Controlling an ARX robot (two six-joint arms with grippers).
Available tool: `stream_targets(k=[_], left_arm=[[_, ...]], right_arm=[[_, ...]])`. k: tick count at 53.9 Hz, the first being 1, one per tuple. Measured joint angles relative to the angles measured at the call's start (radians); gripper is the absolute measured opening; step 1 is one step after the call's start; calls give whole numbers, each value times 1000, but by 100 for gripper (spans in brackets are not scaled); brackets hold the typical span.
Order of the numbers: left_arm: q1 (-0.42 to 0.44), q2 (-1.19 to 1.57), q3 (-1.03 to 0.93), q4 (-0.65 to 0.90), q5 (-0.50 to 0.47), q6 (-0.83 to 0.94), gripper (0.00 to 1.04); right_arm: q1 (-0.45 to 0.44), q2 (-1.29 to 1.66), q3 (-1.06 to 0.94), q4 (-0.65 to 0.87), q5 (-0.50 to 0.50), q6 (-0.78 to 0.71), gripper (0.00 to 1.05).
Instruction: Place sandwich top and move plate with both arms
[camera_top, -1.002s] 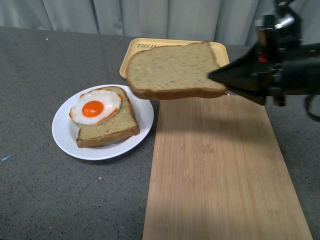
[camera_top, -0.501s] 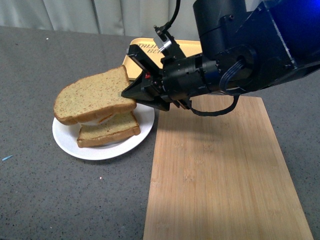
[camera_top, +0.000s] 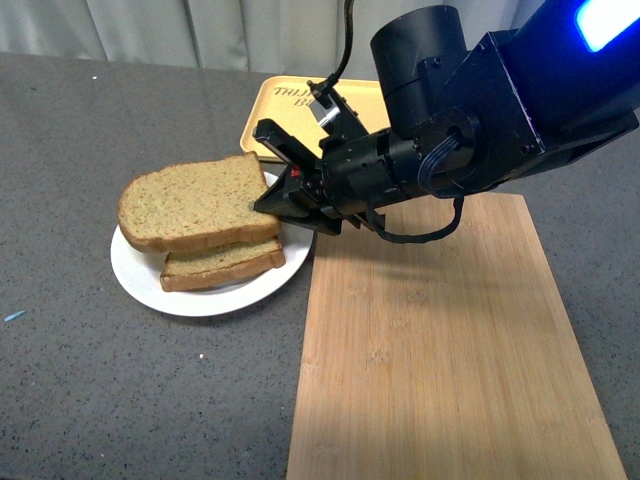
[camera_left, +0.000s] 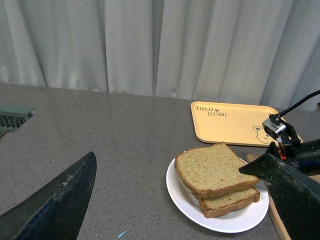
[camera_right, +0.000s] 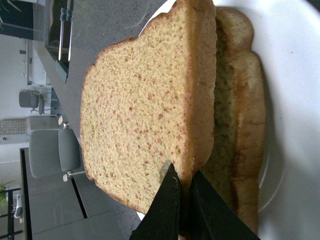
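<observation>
Front view: the right end effector is pinching the sandwich top by its 3 o'clock edge. The slice lies toward 9 from it, long axis 9-to-3, over the lower slice on the plate.

Left wrist view: the left end effector is spread wide and empty, with the plate well ahead.

Right wrist view: 2 fingers clamp the crust edge.

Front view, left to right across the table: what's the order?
Blue speck → sandwich top → right pincer → wooden board. The plate and the yellow tray are left out because they overlap these.
</observation>
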Motion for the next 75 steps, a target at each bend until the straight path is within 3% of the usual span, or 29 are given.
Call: stream_targets(k=[10, 14, 26, 39, 40, 46, 48, 50, 57, 69, 75], left_arm=[[0, 0, 0, 0, 0, 0, 98], [0, 0, 0, 0, 0, 0, 98], [0, 0, 0, 0, 0, 0, 98], [0, 0, 0, 0, 0, 0, 98], [0, 0, 0, 0, 0, 0, 98], [0, 0, 0, 0, 2, 0, 98], [0, 0, 0, 0, 1, 0, 98], [0, 0, 0, 0, 0, 0, 98], [0, 0, 0, 0, 0, 0, 98], [0, 0, 0, 0, 0, 0, 98], [0, 0, 0, 0, 0, 0, 98]], right_arm=[[-13, -14, -19, 3, 5, -13, 4], [-16, -34, -45, 23, 24, -21, 20], [-42, -187, -206, 145, 36, -42, 56], [-132, -459, -454, 180, 128, -103, 97], [-132, -463, -469, 206, 144, -108, 97], [-135, -507, -721, 779, 793, -396, 75], [-145, -534, -789, 890, 909, -474, 68], [-156, -562, -829, 938, 952, -513, 62], [-204, -698, -956, 1007, 957, -594, 41], [-267, -886, -1128, 953, 889, -626, 0], [-289, -1012, -1176, 885, 862, -630, 1]])
